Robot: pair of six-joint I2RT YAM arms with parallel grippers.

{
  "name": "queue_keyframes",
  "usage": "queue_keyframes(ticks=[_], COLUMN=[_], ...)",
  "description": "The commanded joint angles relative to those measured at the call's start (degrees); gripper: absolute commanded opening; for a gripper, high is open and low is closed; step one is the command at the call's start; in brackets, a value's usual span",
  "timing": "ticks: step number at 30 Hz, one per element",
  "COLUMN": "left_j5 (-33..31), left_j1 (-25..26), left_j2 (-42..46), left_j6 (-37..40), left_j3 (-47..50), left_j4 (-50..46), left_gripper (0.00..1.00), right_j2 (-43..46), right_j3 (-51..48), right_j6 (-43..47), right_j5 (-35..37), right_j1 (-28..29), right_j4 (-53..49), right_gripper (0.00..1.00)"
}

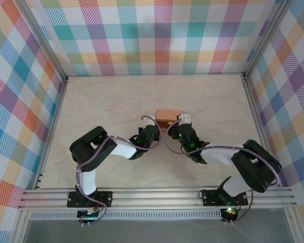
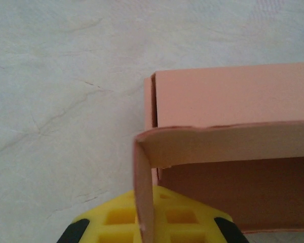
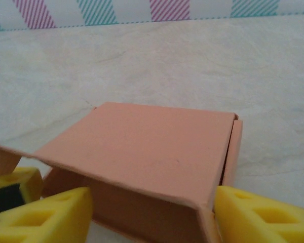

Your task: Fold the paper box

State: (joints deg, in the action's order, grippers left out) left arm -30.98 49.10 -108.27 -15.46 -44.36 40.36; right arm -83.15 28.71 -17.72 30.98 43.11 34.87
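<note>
Paper box (image 3: 142,157) between right jaws, its left wall pinched between left jaws

The paper box (image 1: 168,115) sits on the counter (image 1: 116,96) near its middle, just beyond both hands. The left hand (image 1: 153,132) lies at the box's near-left side, and the right hand (image 1: 184,123) at its near-right end. In the right wrist view the box lies between that hand's fingers (image 3: 263,220). In the left wrist view one edge of the box stands between the left hand's fingers (image 2: 177,223), with the rest behind and to the right.
</note>
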Motion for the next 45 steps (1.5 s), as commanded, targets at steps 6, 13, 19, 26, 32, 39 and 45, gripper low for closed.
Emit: queue_keyframes(ticks=[6, 13, 19, 26, 32, 39, 45], left_j5=[0.0, 0.9, 1.0, 0.8, 1.6, 2.7, 4.8], left_j1=[0.7, 0.8, 0.8, 0.8, 0.8, 1.0, 0.9], left_j2=[-0.7, -0.9, -0.6, -0.6, -0.4, 0.2, 1.1], left_j6=[-0.2, -0.1, 1.5, 1.4, 0.3, -0.2, 0.0], left_j3=[-1.0, -2.5, -2.8, -3.2, -3.3, -4.3, -4.1], left_j4=[-4.1, -5.6, -6.6, -7.7, -8.1, -10.3, -11.2], left_gripper=[0.00, 0.00, 0.00, 0.00, 0.07, 0.15, 0.23], right_j2=[13.2, 29.2, 31.2, 14.2, 0.9, -10.2, -14.7], right_j3=[-5.5, -8.6, 3.3, 23.0, 31.0, 31.5, 31.0], right_j6=[0.1, 1.9, -1.2, -13.0, -16.3, -21.7, -23.1], right_j5=[-4.1, -4.4, -4.9, -15.4, -27.2, -40.8, -40.7], right_j1=[0.4, 0.4, -2.3, -12.1, -19.9, -25.4, -25.8], right_j4=[-6.9, -17.0, -34.9, -52.2, -54.4, -48.4, -45.5], right_gripper=[0.87, 0.91, 0.93, 1.00, 1.00, 1.00, 1.00])
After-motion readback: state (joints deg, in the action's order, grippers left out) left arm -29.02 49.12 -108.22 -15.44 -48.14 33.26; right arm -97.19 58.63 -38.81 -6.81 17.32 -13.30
